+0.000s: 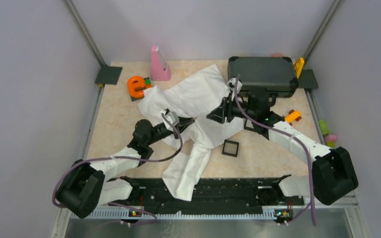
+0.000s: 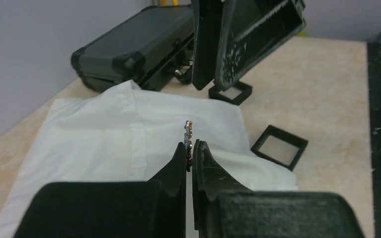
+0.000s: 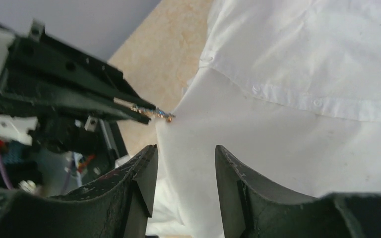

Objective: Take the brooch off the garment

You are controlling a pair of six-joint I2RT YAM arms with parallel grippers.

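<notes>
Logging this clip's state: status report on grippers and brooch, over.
Left gripper shut on brooch. Right gripper open, over garment. Brooch tip at fabric, freed or not unclear. Black tray beside garment, not obstructing.

No legible text, label, brand, number or sign in any view. Only letter-like form: orange toy piece at far left of table, shaped roughly like lowercase "e"; cannot tell whether meant as letter.
</notes>
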